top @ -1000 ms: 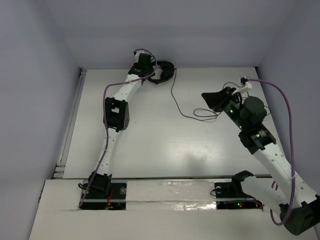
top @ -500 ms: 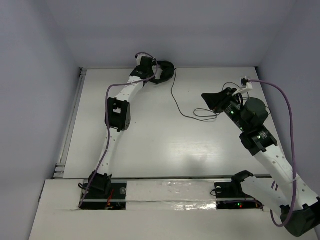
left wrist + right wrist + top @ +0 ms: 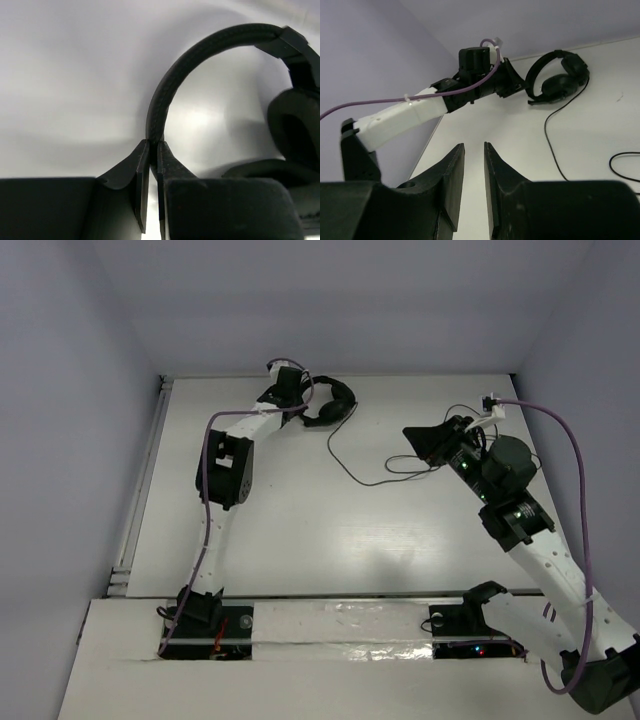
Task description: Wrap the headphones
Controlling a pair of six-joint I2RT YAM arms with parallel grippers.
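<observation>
The black headphones lie at the far side of the table, left of centre. My left gripper is shut on their curved headband, with the jaws pinching it near one end. An earcup shows at the right of the left wrist view. The thin black cable runs from the headphones toward the near right and ends in loose loops. My right gripper hovers over those loops, jaws a little apart and empty. The right wrist view also shows the headphones.
The white table is bounded by purple-grey walls at the back and sides. A rail runs along the table's left edge. The left arm stretches across the far left. Purple robot cables loop off both arms.
My left gripper has pulled the headphones a little toward the right and nearer, and the cable has swung left with them. The right arm has hardly moved.
</observation>
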